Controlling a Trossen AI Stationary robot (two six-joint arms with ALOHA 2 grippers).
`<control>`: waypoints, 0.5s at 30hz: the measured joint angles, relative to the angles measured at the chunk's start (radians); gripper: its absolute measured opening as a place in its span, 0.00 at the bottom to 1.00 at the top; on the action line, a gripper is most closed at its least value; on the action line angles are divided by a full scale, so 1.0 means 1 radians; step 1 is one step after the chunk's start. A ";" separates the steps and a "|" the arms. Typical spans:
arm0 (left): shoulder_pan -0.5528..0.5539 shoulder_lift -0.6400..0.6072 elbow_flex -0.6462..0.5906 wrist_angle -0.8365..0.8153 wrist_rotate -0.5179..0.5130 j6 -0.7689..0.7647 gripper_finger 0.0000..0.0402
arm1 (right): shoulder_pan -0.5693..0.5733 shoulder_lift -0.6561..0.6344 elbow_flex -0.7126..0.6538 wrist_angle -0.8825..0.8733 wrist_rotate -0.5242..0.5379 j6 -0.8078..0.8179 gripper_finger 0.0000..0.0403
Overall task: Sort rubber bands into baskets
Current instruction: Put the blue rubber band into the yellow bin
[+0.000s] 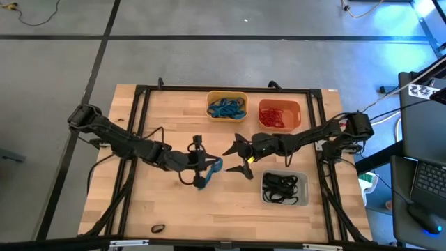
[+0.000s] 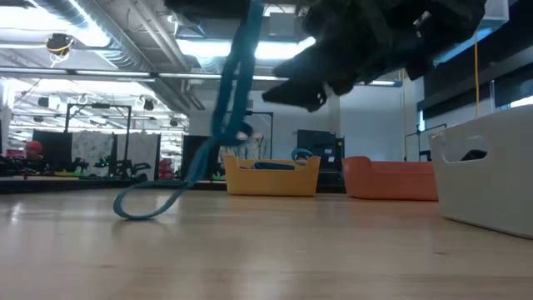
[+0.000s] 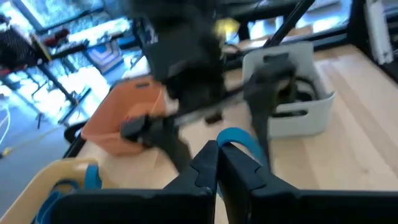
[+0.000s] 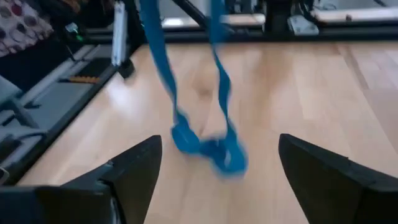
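Note:
A long blue rubber band (image 2: 225,125) hangs near the table's middle from my left gripper (image 1: 206,167), which is shut on it. Just to its right my right gripper (image 1: 240,157) stands open, facing the band; in the right wrist view the band (image 4: 208,146) hangs ahead of the two spread fingers, untouched. The yellow basket (image 1: 226,95) holds blue bands, the orange basket (image 1: 279,104) red ones, both at the far edge. The pale grey basket (image 1: 265,189) at the near right holds black bands. My left gripper pinches the blue band's upper end (image 3: 231,138) between its two shut fingers (image 3: 205,171). The fingers come from the table's left, slanting a little downward. The band hangs slack below them, and its lower loop (image 2: 146,208) rests on the table.
A single black band (image 1: 158,228) lies on the table near the front left. A black frame (image 1: 139,111) runs along the table's sides. A laptop (image 1: 425,188) and cables stand beyond the right edge. Bare wood lies at the near centre.

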 joint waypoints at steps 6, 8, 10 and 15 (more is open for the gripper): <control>-0.032 0.000 0.000 0.070 0.001 0.062 0.02 | -0.001 0.076 0.000 -0.001 0.075 -0.028 0.77; -0.036 0.000 0.000 0.082 0.001 0.075 0.01 | -0.001 0.095 0.000 -0.002 0.082 -0.045 0.73; -0.040 0.000 0.000 0.080 0.001 0.077 0.01 | -0.001 0.114 0.010 0.001 0.082 -0.050 0.67; -0.039 0.000 0.000 0.082 0.001 0.077 0.02 | -0.001 0.161 0.045 0.002 0.073 -0.057 0.46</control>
